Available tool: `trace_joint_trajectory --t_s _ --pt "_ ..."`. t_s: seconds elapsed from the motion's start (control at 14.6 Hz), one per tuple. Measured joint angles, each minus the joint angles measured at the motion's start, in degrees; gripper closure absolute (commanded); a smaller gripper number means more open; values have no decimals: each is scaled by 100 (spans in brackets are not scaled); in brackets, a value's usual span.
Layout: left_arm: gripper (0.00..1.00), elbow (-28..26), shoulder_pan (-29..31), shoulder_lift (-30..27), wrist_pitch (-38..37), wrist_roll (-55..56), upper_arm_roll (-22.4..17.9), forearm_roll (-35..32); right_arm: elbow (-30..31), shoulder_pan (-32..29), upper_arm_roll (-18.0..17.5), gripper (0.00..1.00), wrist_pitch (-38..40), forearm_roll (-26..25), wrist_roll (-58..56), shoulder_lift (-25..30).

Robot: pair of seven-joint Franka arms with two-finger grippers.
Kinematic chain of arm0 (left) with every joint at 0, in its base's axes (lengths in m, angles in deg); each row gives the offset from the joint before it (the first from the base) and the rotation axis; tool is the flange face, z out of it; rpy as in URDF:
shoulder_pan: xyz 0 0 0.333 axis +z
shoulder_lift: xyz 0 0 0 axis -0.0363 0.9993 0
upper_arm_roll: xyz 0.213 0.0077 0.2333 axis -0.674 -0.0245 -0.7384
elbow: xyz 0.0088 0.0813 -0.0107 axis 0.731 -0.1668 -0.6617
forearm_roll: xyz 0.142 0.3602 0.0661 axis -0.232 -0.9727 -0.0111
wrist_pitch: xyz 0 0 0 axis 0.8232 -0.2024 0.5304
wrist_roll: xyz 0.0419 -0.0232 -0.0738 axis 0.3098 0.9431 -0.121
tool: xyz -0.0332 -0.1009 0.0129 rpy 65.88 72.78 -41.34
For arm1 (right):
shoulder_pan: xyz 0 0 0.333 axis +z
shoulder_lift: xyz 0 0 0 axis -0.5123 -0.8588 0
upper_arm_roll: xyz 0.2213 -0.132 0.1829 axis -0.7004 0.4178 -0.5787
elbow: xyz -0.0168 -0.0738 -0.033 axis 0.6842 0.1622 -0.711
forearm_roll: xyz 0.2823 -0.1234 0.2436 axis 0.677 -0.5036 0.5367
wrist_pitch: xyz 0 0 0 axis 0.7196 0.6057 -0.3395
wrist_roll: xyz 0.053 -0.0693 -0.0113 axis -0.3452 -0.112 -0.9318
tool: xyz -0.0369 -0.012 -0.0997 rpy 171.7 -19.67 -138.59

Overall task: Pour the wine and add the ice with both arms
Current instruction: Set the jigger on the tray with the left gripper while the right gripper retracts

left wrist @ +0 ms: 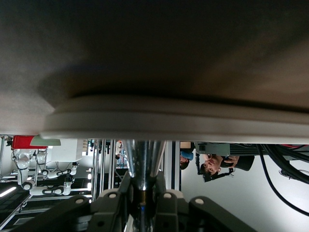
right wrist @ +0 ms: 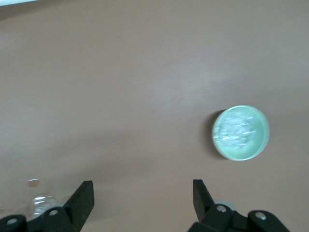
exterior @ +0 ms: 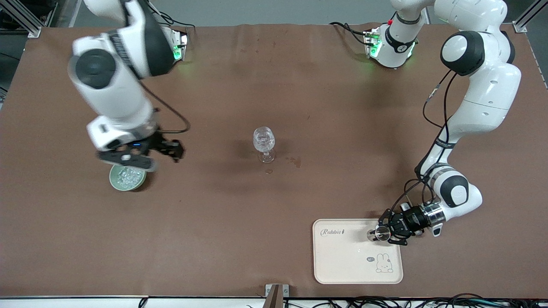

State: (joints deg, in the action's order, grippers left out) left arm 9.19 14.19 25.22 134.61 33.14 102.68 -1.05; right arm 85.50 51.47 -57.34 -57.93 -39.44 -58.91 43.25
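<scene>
The ice (exterior: 126, 175) fills a green bowl (exterior: 114, 182) toward the right arm's end of the worktop (exterior: 274, 85). The right pincer (exterior: 165, 149) hangs wide open and empty high up beside the bowl. Mid-worktop stands a wine glass (exterior: 264, 143). The left pincer (exterior: 382, 232) grips a small metal jigger on the tray (exterior: 342, 261); only its wrist view shows the waist (left wrist: 141, 162) clamped.

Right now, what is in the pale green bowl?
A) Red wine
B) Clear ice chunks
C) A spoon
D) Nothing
B: the pale green bowl holds glittering clear ice, with the right hand over the table beside it, open.
</scene>
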Motion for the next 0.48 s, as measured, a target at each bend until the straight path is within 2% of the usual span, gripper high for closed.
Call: trace_joint_trajectory --t_s 0.07,0.21,0.27,0.48 --pt "58 2 0 1 0 0 0 0 62 -260 2 9 59 -3 -336 122" --pt "16 3 0 2 0 -1 0 0 243 -817 5 9 114 -6 -953 381" --pt "0 10 -2 2 0 -5 0 0 315 -1086 5 8 179 -6 -1131 498" --pt "0 113 -16 -42 0 -61 8 -229 386 -1591 3 6 425 -6 -1282 767"
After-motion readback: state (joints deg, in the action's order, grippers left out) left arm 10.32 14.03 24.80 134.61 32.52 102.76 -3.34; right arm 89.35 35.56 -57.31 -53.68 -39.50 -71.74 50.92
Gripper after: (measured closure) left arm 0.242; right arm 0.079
